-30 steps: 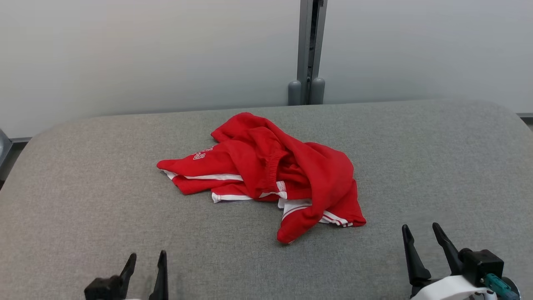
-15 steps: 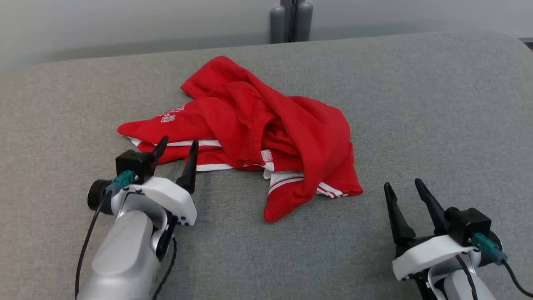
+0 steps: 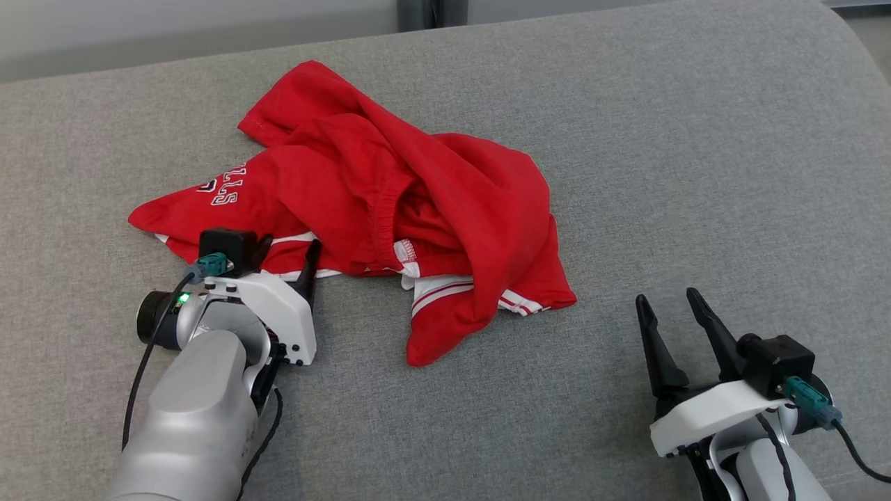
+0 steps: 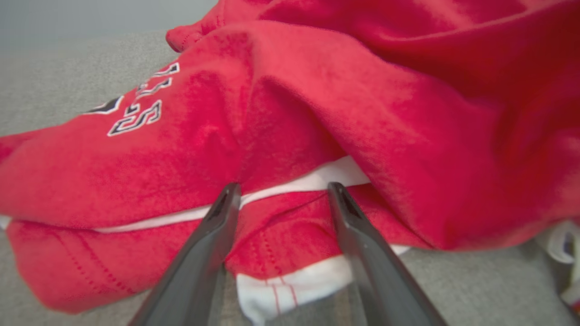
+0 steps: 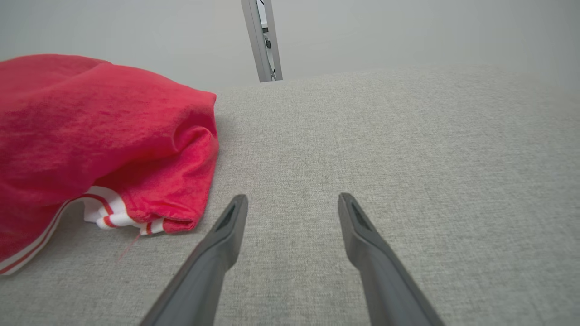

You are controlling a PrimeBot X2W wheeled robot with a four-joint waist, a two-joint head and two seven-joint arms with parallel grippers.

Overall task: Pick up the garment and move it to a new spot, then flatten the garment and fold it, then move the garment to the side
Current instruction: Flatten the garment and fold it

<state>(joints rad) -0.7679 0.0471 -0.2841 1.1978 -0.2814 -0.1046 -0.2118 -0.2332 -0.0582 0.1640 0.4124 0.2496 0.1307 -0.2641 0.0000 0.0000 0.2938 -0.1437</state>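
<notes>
The garment [image 3: 390, 202] is a crumpled red piece with white trim and white lettering, heaped on the grey padded table [image 3: 696, 174]. My left gripper [image 3: 289, 250] is open at the heap's near left edge. In the left wrist view its fingers [image 4: 217, 226] straddle a red fold with a white hem of the garment [image 4: 290, 113], jaws apart on either side of it. My right gripper [image 3: 668, 306] stands open over bare table to the right of the heap. The right wrist view has the garment's striped corner [image 5: 149, 199] left of the open fingertips [image 5: 292, 201].
A grey post [image 5: 263, 40] rises behind the table's far edge against a pale wall. The table's rounded right corner [image 3: 846, 35] is at the upper right. Bare fabric surface lies to the right of and in front of the heap.
The head camera has tilted down, so the whole scene shifted. My left arm came up from the bottom edge to the garment's near left hem, its fingers now around a fold. The right gripper stays open.
</notes>
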